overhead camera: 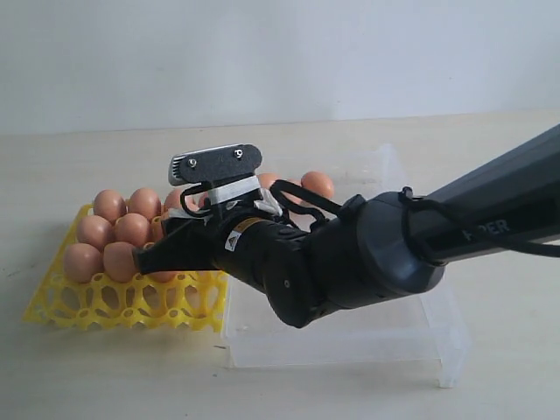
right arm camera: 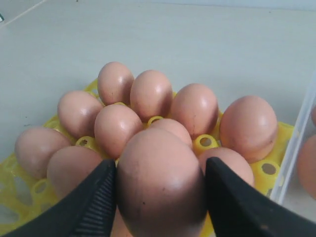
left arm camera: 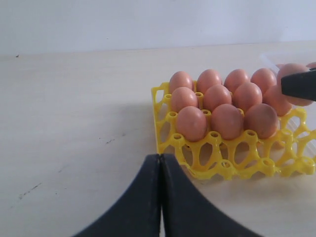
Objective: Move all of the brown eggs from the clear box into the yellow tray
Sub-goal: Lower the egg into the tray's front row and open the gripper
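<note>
The yellow tray (overhead camera: 122, 304) lies on the left of the table, its back rows filled with several brown eggs (overhead camera: 131, 229). My right gripper (right arm camera: 160, 168) reaches across over the tray and is shut on one brown egg (right arm camera: 160, 190), held just above the seated eggs (right arm camera: 150, 94). In the exterior view that gripper (overhead camera: 156, 255) hangs at the tray's right side. The clear box (overhead camera: 350, 337) lies to the right of the tray, with two eggs (overhead camera: 317, 185) showing at its back. My left gripper (left arm camera: 160, 156) is shut and empty, over the table in front of the tray (left arm camera: 222, 165).
The tray's front rows of cups (overhead camera: 157, 306) hold nothing. The right arm (overhead camera: 420, 236) crosses over the clear box and hides most of its inside. The box wall (right arm camera: 296, 143) stands right beside the tray. Bare table (left arm camera: 74, 123) spreads beside the tray.
</note>
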Robot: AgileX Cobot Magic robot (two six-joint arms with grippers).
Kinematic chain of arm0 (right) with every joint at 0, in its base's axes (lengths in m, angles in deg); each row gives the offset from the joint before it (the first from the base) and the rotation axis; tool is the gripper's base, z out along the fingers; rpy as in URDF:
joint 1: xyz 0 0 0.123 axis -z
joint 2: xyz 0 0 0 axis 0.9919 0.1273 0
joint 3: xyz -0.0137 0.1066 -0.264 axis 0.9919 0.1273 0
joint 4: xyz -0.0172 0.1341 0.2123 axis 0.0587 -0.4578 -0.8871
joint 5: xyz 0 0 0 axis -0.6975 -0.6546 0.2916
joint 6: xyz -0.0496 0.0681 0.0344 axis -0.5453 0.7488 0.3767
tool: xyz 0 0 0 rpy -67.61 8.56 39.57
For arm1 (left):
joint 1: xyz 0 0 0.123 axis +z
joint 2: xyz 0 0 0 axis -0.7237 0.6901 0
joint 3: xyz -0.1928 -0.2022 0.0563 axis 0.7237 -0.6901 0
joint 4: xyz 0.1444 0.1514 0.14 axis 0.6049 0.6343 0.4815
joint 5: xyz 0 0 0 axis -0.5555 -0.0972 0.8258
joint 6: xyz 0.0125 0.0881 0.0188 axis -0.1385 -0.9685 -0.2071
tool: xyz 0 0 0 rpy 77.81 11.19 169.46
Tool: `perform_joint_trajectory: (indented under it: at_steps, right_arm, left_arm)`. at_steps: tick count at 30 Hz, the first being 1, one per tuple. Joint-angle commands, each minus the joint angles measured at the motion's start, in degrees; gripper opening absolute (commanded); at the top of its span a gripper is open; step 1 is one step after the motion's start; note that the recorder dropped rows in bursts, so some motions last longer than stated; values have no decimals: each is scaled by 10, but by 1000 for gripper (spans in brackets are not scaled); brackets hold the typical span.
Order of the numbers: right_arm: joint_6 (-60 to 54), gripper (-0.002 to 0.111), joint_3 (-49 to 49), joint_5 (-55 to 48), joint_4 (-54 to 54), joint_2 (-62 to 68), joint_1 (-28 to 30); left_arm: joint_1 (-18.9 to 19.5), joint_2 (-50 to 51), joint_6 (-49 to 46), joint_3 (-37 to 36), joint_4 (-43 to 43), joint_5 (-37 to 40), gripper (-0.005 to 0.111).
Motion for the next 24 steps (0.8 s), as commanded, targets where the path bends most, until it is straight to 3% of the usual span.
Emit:
perform_joint_trajectory:
  at_steps: [1, 24]
  right_arm:
    - [2, 0, 2, 12, -2, 12, 0]
    - [2, 0, -8, 6, -2, 21, 8]
  left_arm:
    - [1, -3, 0, 2, -1, -6, 0]
    - [1, -3, 0, 2, -1, -6, 0]
